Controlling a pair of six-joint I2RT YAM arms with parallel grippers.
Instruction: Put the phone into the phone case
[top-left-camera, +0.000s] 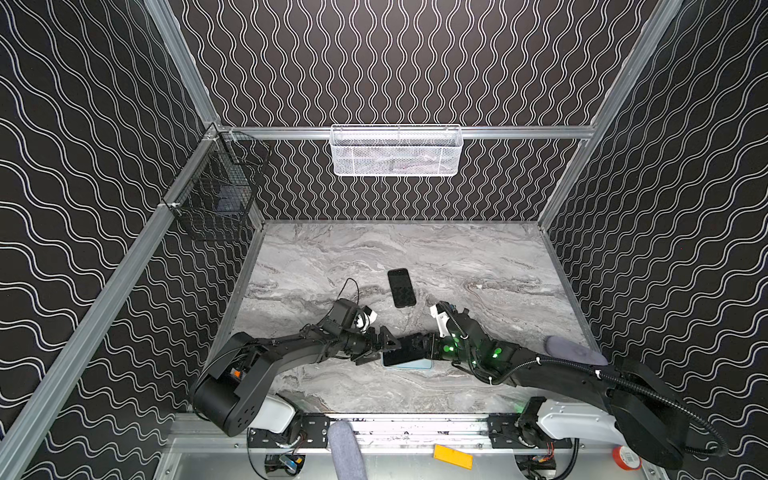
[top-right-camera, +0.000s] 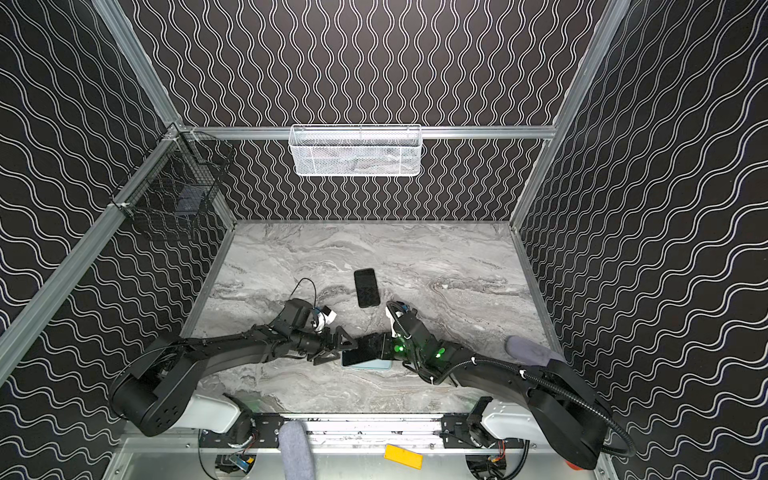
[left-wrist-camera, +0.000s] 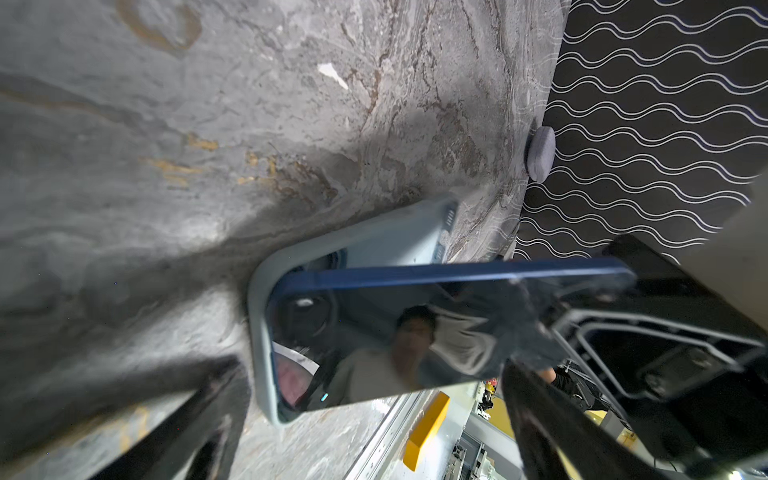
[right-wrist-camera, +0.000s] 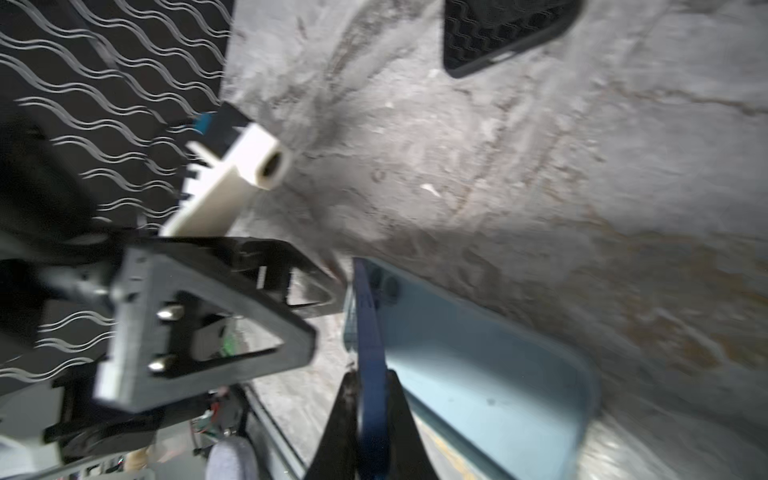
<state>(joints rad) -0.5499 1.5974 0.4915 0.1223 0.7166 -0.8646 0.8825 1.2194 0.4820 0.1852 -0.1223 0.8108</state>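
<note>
Right wrist view: my right gripper (right-wrist-camera: 371, 376) is clamped across the faces of the blue phone (right-wrist-camera: 368, 316) near one end. It holds the phone tilted over the pale-blue phone case (right-wrist-camera: 478, 365), which lies open side up on the table (top-left-camera: 478, 266); can't tell if the phone's low end is seated. Left gripper (top-left-camera: 380, 349) gapes wide just beside the case's opposite end, holding nothing. My read: phone's rigid, glass-slick and crackable, while the case is rubbery and light enough to skate, so pinch the phone's faces near its end and pin the case with the left.
</note>
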